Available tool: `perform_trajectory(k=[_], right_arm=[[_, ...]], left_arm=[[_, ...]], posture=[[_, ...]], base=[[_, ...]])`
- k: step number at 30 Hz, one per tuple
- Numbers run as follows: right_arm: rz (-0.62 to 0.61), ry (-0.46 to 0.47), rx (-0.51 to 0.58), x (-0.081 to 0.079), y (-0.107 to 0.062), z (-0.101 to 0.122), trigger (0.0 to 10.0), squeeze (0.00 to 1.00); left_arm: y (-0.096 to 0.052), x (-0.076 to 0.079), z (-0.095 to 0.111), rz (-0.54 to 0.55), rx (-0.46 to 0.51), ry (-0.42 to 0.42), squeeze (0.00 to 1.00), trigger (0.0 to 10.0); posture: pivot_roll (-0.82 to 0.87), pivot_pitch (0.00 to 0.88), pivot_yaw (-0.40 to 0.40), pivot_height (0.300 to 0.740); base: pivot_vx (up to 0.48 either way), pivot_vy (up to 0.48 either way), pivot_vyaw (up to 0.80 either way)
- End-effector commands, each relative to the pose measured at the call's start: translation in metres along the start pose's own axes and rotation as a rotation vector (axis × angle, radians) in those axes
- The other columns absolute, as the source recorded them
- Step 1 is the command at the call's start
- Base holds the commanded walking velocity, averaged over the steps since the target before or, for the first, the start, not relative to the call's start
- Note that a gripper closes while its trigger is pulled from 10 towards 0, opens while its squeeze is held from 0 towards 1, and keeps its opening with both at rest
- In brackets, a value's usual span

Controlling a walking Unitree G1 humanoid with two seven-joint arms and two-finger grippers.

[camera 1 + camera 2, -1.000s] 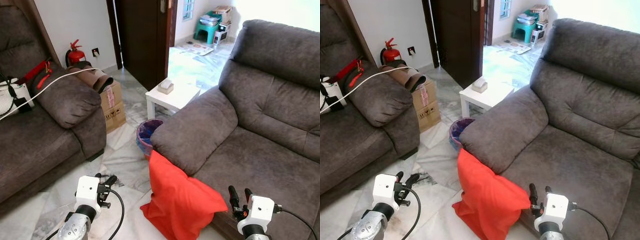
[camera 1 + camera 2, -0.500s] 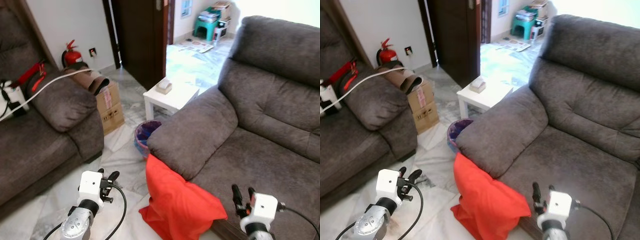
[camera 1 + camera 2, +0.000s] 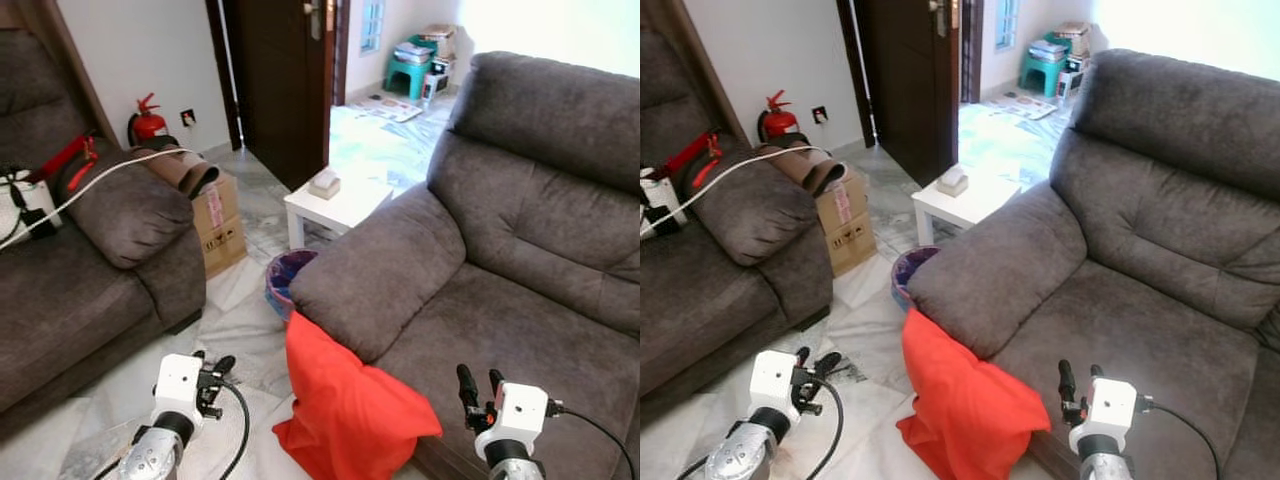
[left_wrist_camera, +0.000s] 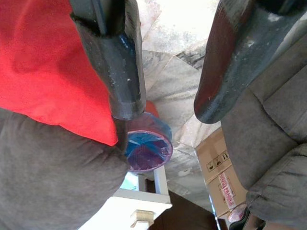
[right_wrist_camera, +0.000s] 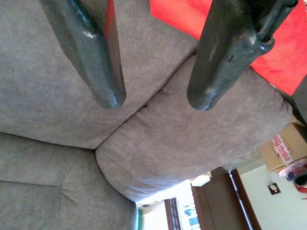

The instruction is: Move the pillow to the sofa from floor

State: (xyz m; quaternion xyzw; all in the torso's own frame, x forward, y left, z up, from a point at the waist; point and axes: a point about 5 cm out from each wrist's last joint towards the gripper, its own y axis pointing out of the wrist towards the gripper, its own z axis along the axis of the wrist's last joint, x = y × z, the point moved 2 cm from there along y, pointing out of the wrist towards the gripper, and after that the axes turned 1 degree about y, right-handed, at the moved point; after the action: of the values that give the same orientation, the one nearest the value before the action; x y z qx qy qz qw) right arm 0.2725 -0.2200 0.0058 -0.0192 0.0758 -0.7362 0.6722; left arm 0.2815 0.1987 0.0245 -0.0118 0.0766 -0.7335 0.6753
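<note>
A red pillow stands on the marble floor, leaning against the front of the grey sofa under its armrest. My left gripper hovers open over the floor, a short way to the left of the pillow. My right gripper is open too, held low above the front of the sofa seat, just right of the pillow. Neither touches it. In the left wrist view the pillow lies behind one finger; in the right wrist view the pillow shows past the armrest.
A blue bin sits on the floor beside the armrest, with a small white table behind it. A second grey sofa stands at the left with a cardboard box at its end. An open doorway lies beyond.
The camera has shifted a little, so the whole scene sits slightly differently. Both grippers stay open at about the same places beside the pillow, which has not moved.
</note>
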Motion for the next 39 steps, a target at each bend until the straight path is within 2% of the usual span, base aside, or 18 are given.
perform_trajectory(k=[1, 9, 18, 24, 31, 34, 37, 39], right_arm=[[-0.002, 0.014, -0.016, -0.001, 0.0, -0.003, 10.0, 0.0], [-0.005, 0.026, -0.021, -0.001, 0.001, -0.003, 10.0, 0.0], [-0.008, 0.035, -0.034, -0.002, 0.003, -0.003, 10.0, 0.0], [-0.001, 0.032, -0.031, -0.004, 0.003, -0.004, 10.0, 0.0], [0.063, 0.056, 0.027, -0.011, 0.005, 0.006, 10.0, 0.0], [0.081, 0.039, 0.035, -0.012, 0.004, 0.009, 10.0, 0.0], [0.082, 0.036, 0.034, -0.011, 0.005, 0.009, 10.0, 0.0], [0.088, 0.035, 0.035, -0.014, 0.006, 0.01, 10.0, 0.0]], left_arm=[[0.0, -0.002, -0.001, 0.001, -0.003, 0.002, 0.0, 10.0], [0.0, -0.002, -0.003, 0.003, -0.004, 0.0, 0.0, 10.0], [-0.001, 0.001, -0.002, -0.021, 0.011, -0.01, 0.0, 10.0], [-0.002, 0.003, 0.0, -0.032, 0.026, -0.006, 0.0, 10.0], [-0.005, 0.002, 0.011, 0.001, 0.082, 0.036, 0.0, 10.0], [-0.008, 0.0, 0.017, 0.027, 0.109, 0.047, 0.0, 10.0], [-0.007, -0.002, 0.023, 0.038, 0.127, 0.047, 0.0, 10.0], [-0.004, -0.006, 0.03, 0.043, 0.145, 0.081, 0.0, 10.0]], posture=[[-0.02, 0.096, 0.031, 0.74], [-0.02, 0.093, 0.031, 0.74], [-0.01, 0.09, 0.029, 0.74], [0.0, 0.091, 0.029, 0.74], [-0.01, 0.09, 0.031, 0.74], [-0.01, 0.101, 0.024, 0.74], [-0.01, 0.102, 0.018, 0.74], [-0.02, 0.103, 0.03, 0.74]], base=[[0.337, 0.0, 0.0], [0.33, 0.0, 0.0], [0.0, 0.0, -0.41], [0.0, 0.0, 0.0], [0.0, 0.0, 0.0], [0.0, 0.0, 0.0], [0.0, 0.0, 0.0], [0.0, 0.0, 0.0]])
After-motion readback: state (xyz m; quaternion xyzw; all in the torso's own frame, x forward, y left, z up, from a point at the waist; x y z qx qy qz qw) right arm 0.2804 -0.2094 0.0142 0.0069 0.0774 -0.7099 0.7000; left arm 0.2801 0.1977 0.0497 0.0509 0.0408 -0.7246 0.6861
